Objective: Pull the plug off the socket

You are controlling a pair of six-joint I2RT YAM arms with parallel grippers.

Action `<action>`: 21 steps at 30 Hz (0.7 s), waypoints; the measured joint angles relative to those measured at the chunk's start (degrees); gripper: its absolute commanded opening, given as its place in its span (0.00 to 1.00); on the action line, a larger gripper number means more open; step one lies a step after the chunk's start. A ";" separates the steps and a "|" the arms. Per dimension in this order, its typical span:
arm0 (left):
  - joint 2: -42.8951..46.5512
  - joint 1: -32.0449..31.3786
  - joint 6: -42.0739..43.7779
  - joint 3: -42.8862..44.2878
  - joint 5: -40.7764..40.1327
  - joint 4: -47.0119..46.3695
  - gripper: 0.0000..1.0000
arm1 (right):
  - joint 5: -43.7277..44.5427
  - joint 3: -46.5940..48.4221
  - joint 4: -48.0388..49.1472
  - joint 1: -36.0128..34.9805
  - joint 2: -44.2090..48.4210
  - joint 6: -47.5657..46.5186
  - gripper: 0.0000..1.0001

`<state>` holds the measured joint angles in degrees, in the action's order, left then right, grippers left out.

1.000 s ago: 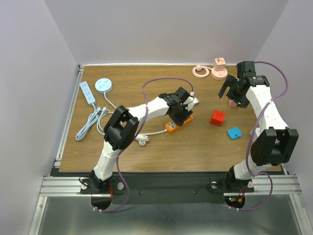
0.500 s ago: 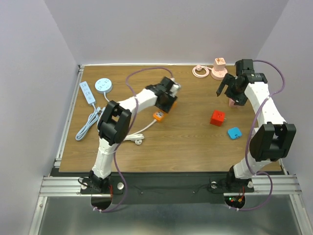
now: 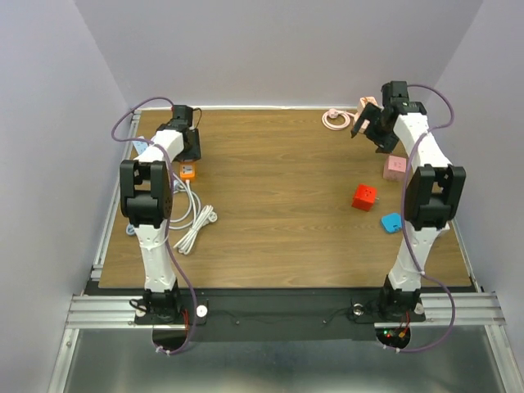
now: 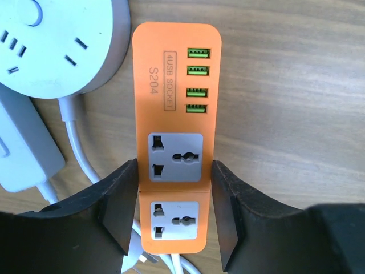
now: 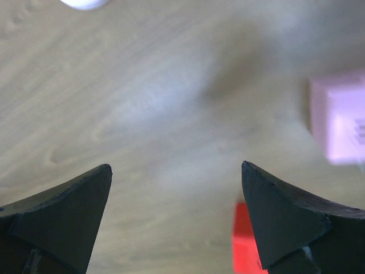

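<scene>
meanwhile, at the far left of the table (image 3: 278, 237), the left gripper (image 4: 174, 171) has swung over from the middle, jaws partly closed and clamped on the sides of the orange socket strip (image 4: 171, 68), which it carried along. the strip is just beside a round white socket (image 4: 51, 45) and a white power strip (image 4: 23, 154), with a white cable (image 3: 192, 231) trailing nearward. a red cube (image 3: 363, 197), blue adapter (image 3: 392, 221) and pink cube (image 3: 395, 164) lie to the right. the right gripper (image 5: 175, 168), jaws spread wide and holding nothing, has moved farther back, near a pink coil (image 3: 332, 119).
</scene>
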<state>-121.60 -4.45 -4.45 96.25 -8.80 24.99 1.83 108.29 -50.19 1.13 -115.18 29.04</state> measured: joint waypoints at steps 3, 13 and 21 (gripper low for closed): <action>2.49 -0.74 -0.35 -2.97 0.70 0.20 0.67 | -2.40 6.32 1.46 -0.02 -6.36 0.52 0.95; 24.96 -10.40 -4.61 -12.50 6.86 1.64 0.70 | -11.04 26.05 5.01 -0.09 -23.43 0.44 0.75; 36.68 -10.14 -8.63 -13.70 8.44 1.03 0.70 | -13.35 27.08 10.05 -0.09 -28.61 7.06 0.74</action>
<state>-84.93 -14.59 -13.08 82.54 -0.36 26.02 -11.53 135.37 -40.14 1.04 -143.79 36.10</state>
